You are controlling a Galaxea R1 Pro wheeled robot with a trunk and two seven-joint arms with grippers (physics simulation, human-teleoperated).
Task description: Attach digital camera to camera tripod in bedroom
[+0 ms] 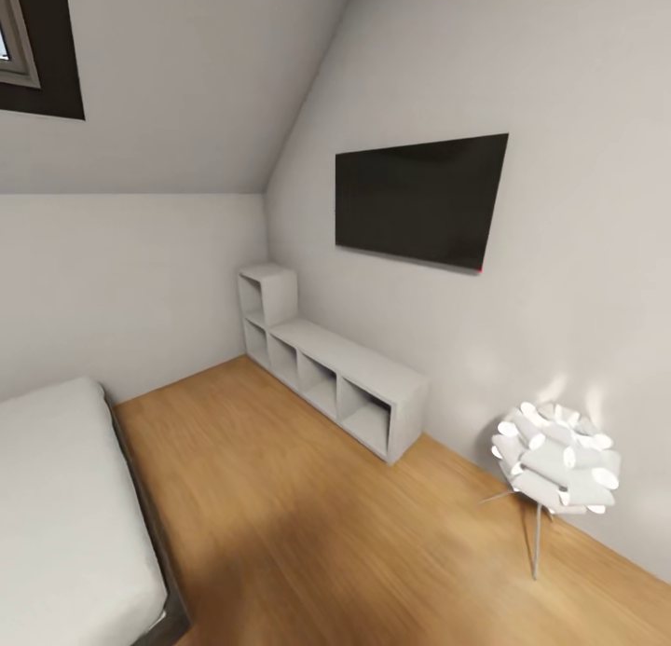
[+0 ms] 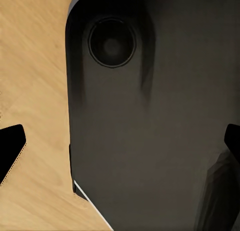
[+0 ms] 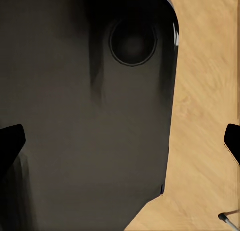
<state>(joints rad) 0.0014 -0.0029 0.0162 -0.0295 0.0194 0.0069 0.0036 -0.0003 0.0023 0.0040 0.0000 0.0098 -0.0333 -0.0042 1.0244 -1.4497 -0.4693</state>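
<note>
I am in the bedroom, with its light wood plank floor (image 1: 308, 534) and pale grey walls. The digital camera and the camera tripod are out of view. My left gripper (image 2: 121, 143) hangs open over my own dark base (image 2: 150, 116), its black fingertips (image 2: 11, 147) wide apart with nothing between them. My right gripper (image 3: 121, 141) is open in the same way above the base (image 3: 85, 116), one black fingertip (image 3: 10, 141) at each edge.
A low grey bed (image 1: 65, 515) fills the near left. White cube shelves (image 1: 326, 366) run along the right wall under a black wall screen (image 1: 419, 199). A white petal floor lamp (image 1: 554, 460) stands at the right. A thin silver rod end (image 3: 227, 221) lies on the floor.
</note>
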